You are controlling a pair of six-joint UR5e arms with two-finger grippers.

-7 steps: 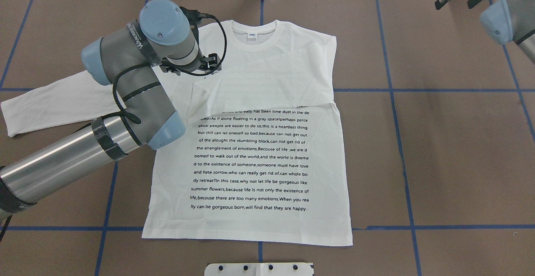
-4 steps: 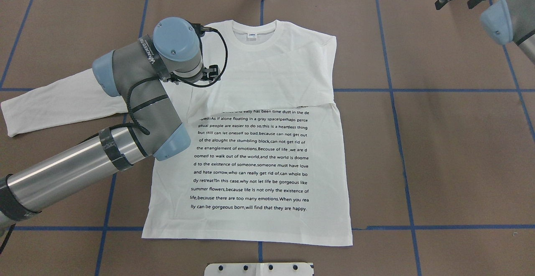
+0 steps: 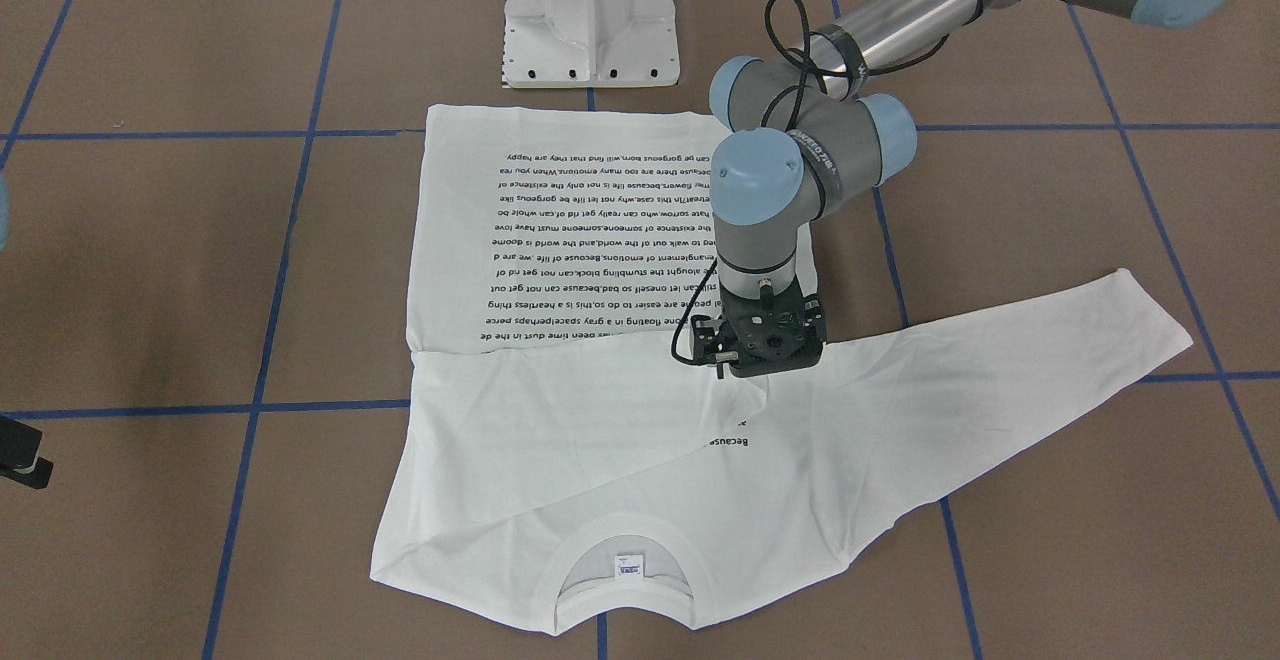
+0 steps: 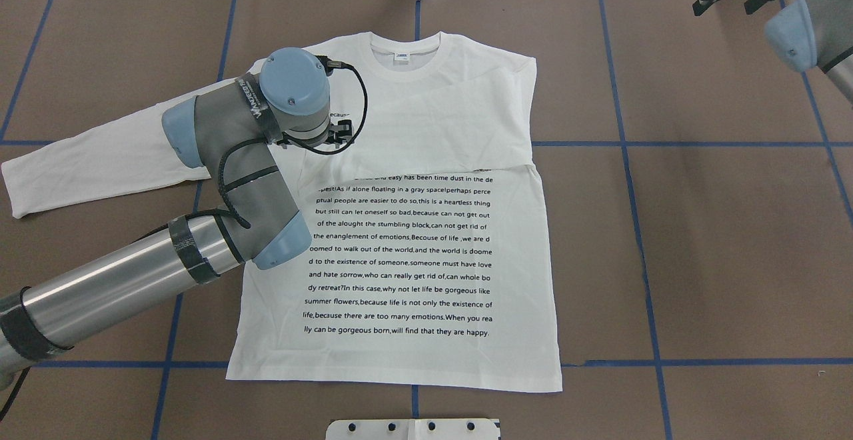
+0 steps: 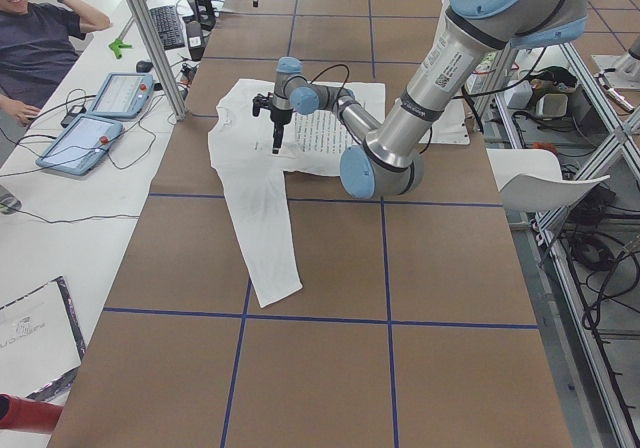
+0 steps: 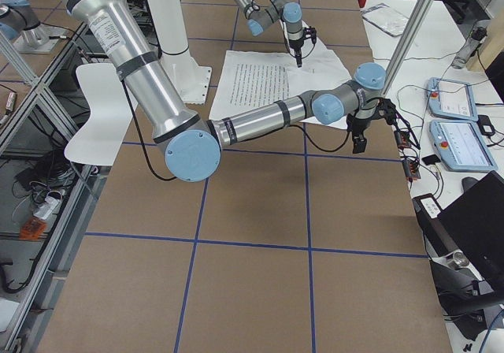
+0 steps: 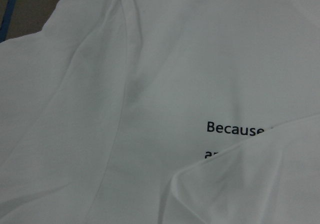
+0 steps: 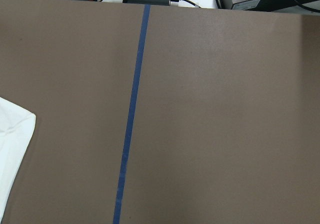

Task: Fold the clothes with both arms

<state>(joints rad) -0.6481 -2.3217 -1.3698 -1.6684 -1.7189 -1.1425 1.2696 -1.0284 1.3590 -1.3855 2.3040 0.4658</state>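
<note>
White long-sleeved T-shirt lies flat, print up, mid brown surface, collar on the side away from the robot. One sleeve is folded across the chest; the other sleeve lies spread to the robot's left. Left arm points its jaws down at the chest cloth; they are spread, not pinching. Right arm hangs well apart at the far corner, jaws likewise spread

A robotics lab: brown table gridded in blue tape under the left claw, teach pendants on a white bench beyond it, aluminium framing alongside.
</note>
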